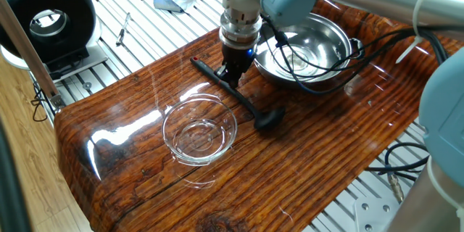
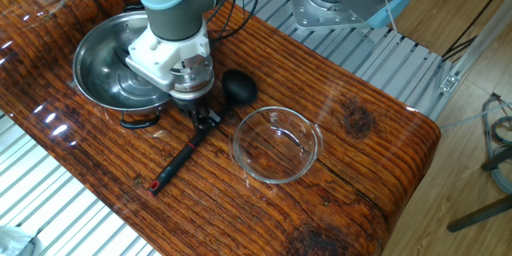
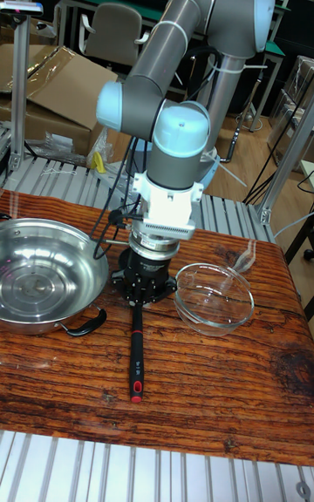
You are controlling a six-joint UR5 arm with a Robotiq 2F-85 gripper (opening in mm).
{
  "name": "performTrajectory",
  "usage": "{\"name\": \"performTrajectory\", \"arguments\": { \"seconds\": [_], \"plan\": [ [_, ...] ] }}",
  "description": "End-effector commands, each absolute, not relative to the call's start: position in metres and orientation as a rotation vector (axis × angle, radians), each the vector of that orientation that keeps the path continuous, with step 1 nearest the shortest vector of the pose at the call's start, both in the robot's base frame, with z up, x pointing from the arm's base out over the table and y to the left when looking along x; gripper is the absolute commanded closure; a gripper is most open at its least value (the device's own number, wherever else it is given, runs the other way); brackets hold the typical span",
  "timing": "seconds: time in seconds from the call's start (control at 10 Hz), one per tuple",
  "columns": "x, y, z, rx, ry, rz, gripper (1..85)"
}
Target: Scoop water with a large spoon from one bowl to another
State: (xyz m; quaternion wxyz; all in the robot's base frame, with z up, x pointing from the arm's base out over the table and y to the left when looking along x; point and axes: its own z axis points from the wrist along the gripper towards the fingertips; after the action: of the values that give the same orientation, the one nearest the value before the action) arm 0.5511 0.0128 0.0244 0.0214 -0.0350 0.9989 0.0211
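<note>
Tall fixed view, steel bowl (image 3: 39, 280): sitting at the left, water not discernible.
Gripper (image 3: 142, 295): hanging low over the ladle handle; the fingers are partly spread, not pinching.
Ladle (image 3: 136, 354): lying flat on the wooden table (image 3: 218, 389) between the bowls, red-tipped end pointing toward the camera.
Glass bowl (image 3: 215, 296): standing to the right, just beside the gripper.
Doing it well: centring the fingers across the slim handle, gripping firmly, lifting level so the cup is not snagging either bowl.
</note>
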Motion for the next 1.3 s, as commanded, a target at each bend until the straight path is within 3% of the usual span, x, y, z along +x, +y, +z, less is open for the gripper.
{"name": "performTrajectory", "arguments": {
  "seconds": [0.0,0.3,0.6,1.2],
  "plan": [
    [0.555,0.014,0.018,-0.188,3.095,0.074,41.7],
    [0.549,0.014,0.025,-0.224,3.101,0.077,34.3],
    [0.552,0.012,0.034,-0.213,3.103,0.084,34.3],
    [0.567,0.029,0.013,-0.178,3.096,0.1,35.3]
  ]
}}
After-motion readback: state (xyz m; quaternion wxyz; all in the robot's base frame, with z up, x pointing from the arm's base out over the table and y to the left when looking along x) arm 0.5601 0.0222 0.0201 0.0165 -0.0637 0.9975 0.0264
